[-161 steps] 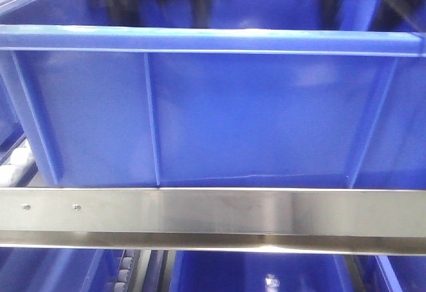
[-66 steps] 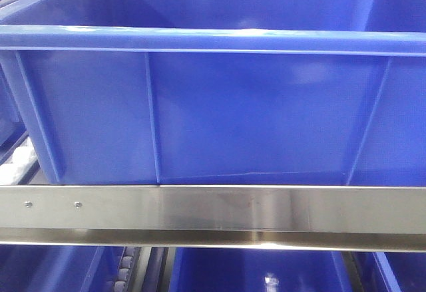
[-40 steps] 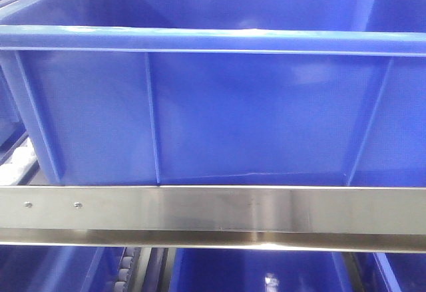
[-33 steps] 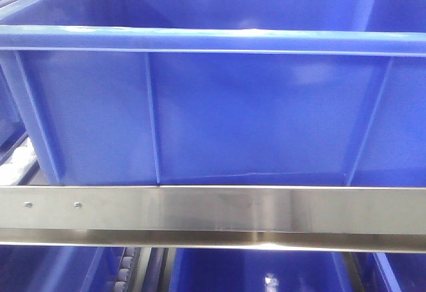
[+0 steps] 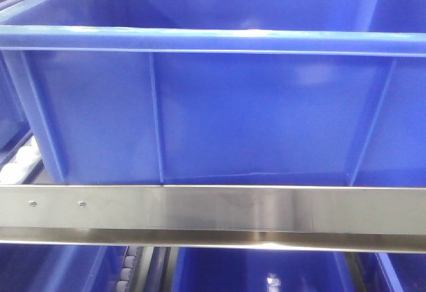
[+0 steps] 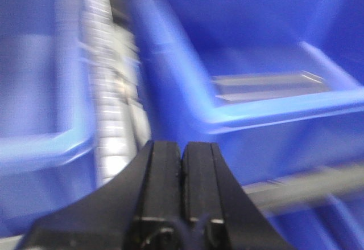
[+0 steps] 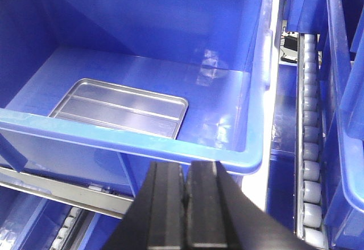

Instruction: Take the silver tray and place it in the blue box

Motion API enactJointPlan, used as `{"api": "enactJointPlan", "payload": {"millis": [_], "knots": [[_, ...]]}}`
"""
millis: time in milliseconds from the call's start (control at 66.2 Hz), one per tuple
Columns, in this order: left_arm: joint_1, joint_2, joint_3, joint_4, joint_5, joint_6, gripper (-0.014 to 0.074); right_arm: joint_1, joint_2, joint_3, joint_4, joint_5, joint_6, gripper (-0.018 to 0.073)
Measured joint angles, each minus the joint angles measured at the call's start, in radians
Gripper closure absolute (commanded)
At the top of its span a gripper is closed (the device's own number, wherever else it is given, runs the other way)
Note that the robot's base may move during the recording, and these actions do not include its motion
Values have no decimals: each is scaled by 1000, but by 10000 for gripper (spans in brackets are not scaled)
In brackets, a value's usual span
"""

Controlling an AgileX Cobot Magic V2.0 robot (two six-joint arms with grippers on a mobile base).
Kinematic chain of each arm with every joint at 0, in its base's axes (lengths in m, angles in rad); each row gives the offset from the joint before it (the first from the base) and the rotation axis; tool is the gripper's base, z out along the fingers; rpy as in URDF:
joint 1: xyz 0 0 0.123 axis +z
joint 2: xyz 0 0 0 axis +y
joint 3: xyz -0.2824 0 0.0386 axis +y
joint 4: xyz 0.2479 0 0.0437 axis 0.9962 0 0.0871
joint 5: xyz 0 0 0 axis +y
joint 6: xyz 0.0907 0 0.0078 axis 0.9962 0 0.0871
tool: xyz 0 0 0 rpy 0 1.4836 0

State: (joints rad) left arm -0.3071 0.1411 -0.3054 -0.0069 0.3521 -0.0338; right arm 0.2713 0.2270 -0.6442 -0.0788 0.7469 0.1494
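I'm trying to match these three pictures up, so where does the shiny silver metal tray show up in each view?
Front view: not visible; only the outer wall of the deep blue plastic box shows.
Left wrist view: blurred, the shiny silver rectangular metal tray lies on the box floor, right of centre.
Right wrist view: the tray lies flat on the box floor, left of centre.
Shared landmark: the box's thick near rim.

My dark arms, blurred above the blue box (image 5: pixel 219 106) at the start, have gone from the front view. The box has edged slightly right, as has the steel rail (image 5: pixel 213 211) below it.
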Motion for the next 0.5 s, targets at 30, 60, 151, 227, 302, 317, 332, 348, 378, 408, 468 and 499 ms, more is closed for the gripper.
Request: {"api": "enactJointPlan", "payload": {"millis": [30, 60, 151, 227, 302, 317, 332, 348, 378, 408, 468, 499], "knots": [[29, -31, 35, -8, -23, 7, 691, 0, 0, 0, 0, 0, 0, 508], [57, -61, 69, -13, -41, 12, 691, 0, 0, 0, 0, 0, 0, 508], [123, -131, 163, -28, -101, 19, 691, 0, 0, 0, 0, 0, 0, 508], [168, -149, 231, -35, -149, 22, 691, 0, 0, 0, 0, 0, -2, 508], [210, -151, 304, -41, -215, 22, 691, 0, 0, 0, 0, 0, -2, 508], [216, -151, 317, -41, -227, 22, 691, 0, 0, 0, 0, 0, -2, 508], [221, -151, 320, -44, -236, 22, 691, 0, 0, 0, 0, 0, -2, 508], [226, -151, 325, -44, -239, 24, 691, 0, 0, 0, -2, 0, -2, 508], [237, -151, 330, -44, -247, 24, 691, 0, 0, 0, -2, 0, -2, 508], [240, -151, 335, -46, -253, 24, 691, 0, 0, 0, -2, 0, -2, 508], [246, -151, 334, -48, -269, 26, 691, 0, 0, 0, -2, 0, -2, 508], [246, -151, 334, -50, -281, 26, 691, 0, 0, 0, -2, 0, -2, 508]]}}
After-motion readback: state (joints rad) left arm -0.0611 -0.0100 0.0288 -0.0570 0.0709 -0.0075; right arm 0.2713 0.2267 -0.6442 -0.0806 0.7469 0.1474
